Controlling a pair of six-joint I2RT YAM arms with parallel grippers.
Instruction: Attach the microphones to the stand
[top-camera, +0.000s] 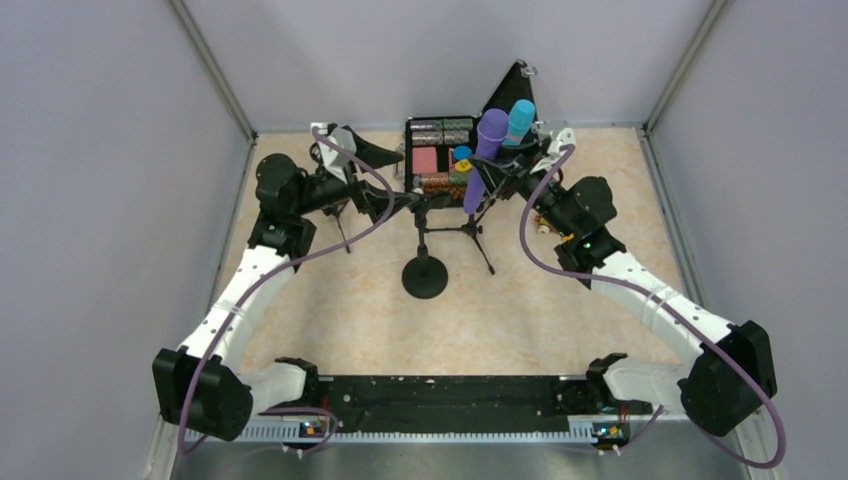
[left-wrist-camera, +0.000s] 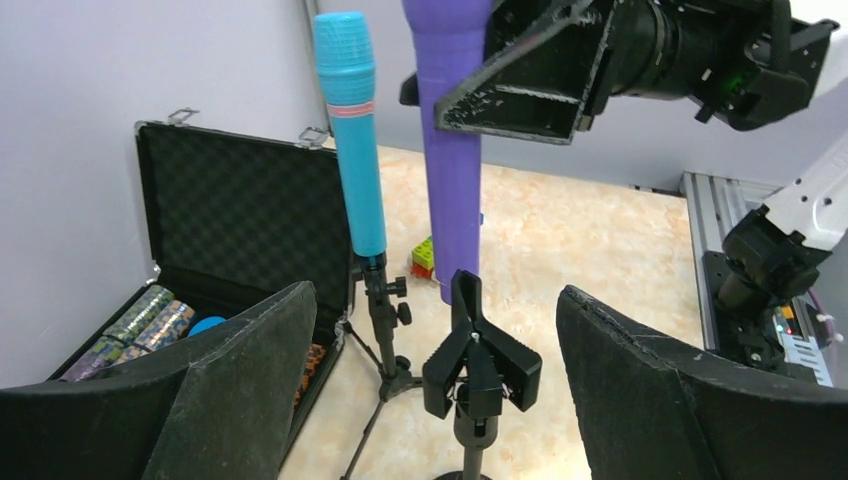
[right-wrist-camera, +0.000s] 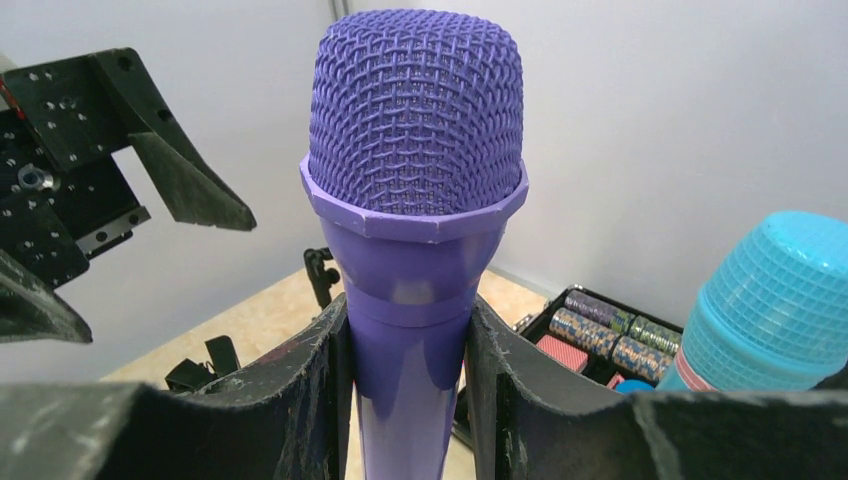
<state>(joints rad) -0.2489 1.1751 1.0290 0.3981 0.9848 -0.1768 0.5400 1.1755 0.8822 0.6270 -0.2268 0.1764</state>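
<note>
Right hand pinches the purple microphone — long axis upright, mesh head on top — left hand spread.

The surface is a pale beige board with a marbled pattern. At its far edge an open black case lies flat with its lid standing upright; rows of patterned chips and a pinkish-red block sit in its tray. In front of the case, near the middle of the surface, a round-based stand rests on its black disc foot. Just beside it a tripod stand spreads thin black legs on the surface. A small toy-brick car in green, yellow and red sits to the right of the stands, by the right arm. Along the near edge runs a black rail carrying both arm bases.
</note>
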